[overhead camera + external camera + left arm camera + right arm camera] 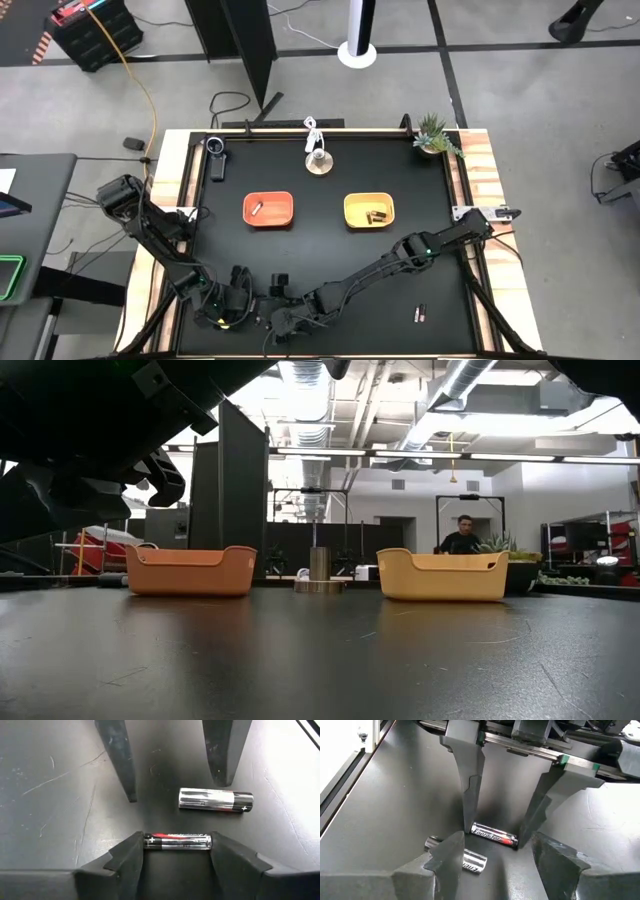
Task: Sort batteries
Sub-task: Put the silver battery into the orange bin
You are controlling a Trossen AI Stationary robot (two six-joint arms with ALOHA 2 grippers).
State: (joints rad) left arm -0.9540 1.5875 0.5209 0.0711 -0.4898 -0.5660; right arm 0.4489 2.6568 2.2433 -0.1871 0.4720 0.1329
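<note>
Both grippers meet tip to tip near the table's near edge, left of the middle. My left gripper [177,851] has a silver-and-black battery [177,841] lying crosswise between its fingertips. My right gripper [496,851] faces it, open, and a second silvery battery [215,800] lies on the table by one of its fingers. Two batteries lie side by side to the right. The orange tray [282,218] holds one silvery cell [256,208]. The yellow tray [355,222] holds dark cells [376,216]. My left gripper pinches the battery lengthwise, one fingertip [131,851] at its plus end [149,840] and the other at the far end [206,841]. The fingers come low, slanting down from the table's left. The battery lies flat on the table. My right gripper: whether its finger [451,851] touches the second battery [470,862] I cannot tell.
A round metal-and-wood object with a white cable [318,160] stands behind the trays. A small plant [434,134] sits at the far right corner and a black device [215,155] at the far left. A person [461,537] shows in the room beyond.
</note>
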